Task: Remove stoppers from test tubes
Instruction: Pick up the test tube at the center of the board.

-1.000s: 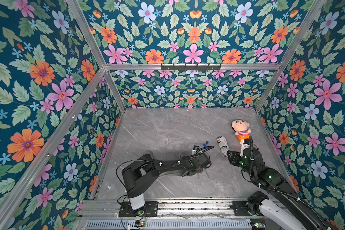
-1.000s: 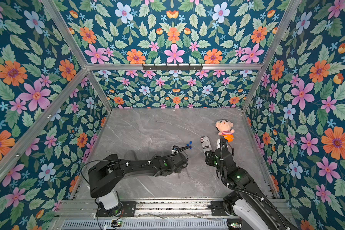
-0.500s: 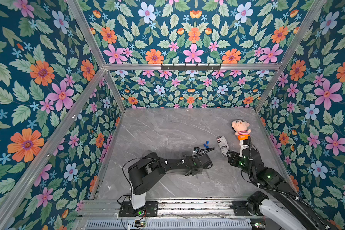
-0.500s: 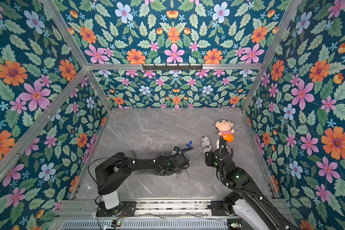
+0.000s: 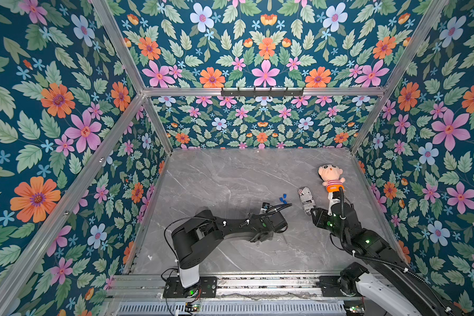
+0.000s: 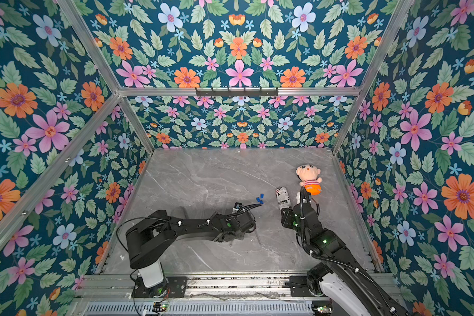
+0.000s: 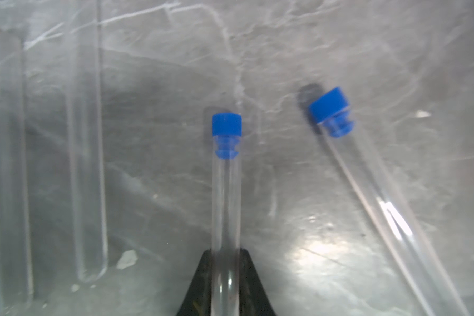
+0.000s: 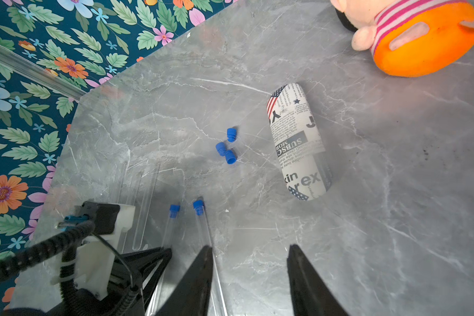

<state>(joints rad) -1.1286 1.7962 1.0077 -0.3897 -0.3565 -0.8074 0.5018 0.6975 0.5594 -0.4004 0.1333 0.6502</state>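
Observation:
In the left wrist view my left gripper (image 7: 226,254) is shut on the lower part of a clear test tube (image 7: 226,197), which points away from it with a blue stopper (image 7: 226,128) in its mouth. Beside it lies a second test tube (image 7: 383,208), slanted, with its blue stopper (image 7: 329,109) in. Two open test tubes (image 7: 89,164) lie further off on the same marble. Three loose stoppers (image 8: 226,149) lie together beyond the tubes and show in both top views (image 5: 283,199) (image 6: 260,199). My right gripper (image 8: 249,254) hovers open near the newsprint-patterned can, holding nothing.
A newsprint-patterned can (image 8: 297,142) lies on its side right of the loose stoppers. A plush doll (image 5: 330,177) with an orange base sits by the right wall. Floral walls enclose the marble table (image 5: 230,175) on three sides.
My left gripper's jaws have closed on the stoppered tube. The left arm's elbow has shifted a little to the right. The right arm has not moved.

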